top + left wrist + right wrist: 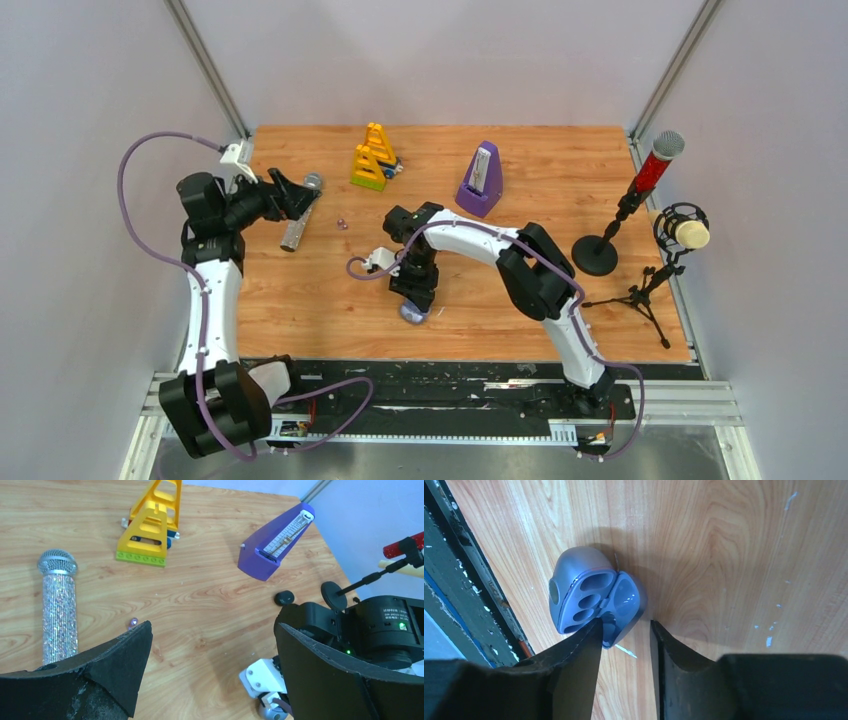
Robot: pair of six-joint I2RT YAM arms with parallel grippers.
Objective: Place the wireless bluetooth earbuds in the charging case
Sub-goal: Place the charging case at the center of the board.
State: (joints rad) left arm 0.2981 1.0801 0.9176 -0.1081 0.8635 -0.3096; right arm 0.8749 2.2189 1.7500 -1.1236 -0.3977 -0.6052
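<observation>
Right claw (625, 626) pointed down at the near edge of the counter (734, 555), over a grey-blue shell (574, 587). We saw its fingers partly spread, with bare wood in the gap and nothing pinched. One fingertip (591, 630) overlapped the shell's near rim; the other stood clear of it. We could not tell whether the first tip touched the rim.

The shell lay hinged open. Its body held several rounded recesses facing up, and its lid (626, 597) lay flat beside it on the side away from the counter's edge. The body's long axis ran at a steep slant to that edge.

The case (284, 598) showed in the right wrist and top external views. It was the grey-blue hinged shell under the right claw. It was plainly open, its recesses facing up. Neither claw gripped it.

Left claw (212, 630) hovered over the counter's left side, spread wide and empty. A glitter microphone (59, 615) lay to its left, head toward the far edge. A purple bead (132, 623) sat just beside one finger in that view. Yellow blocks (150, 530) stood farther back.
</observation>
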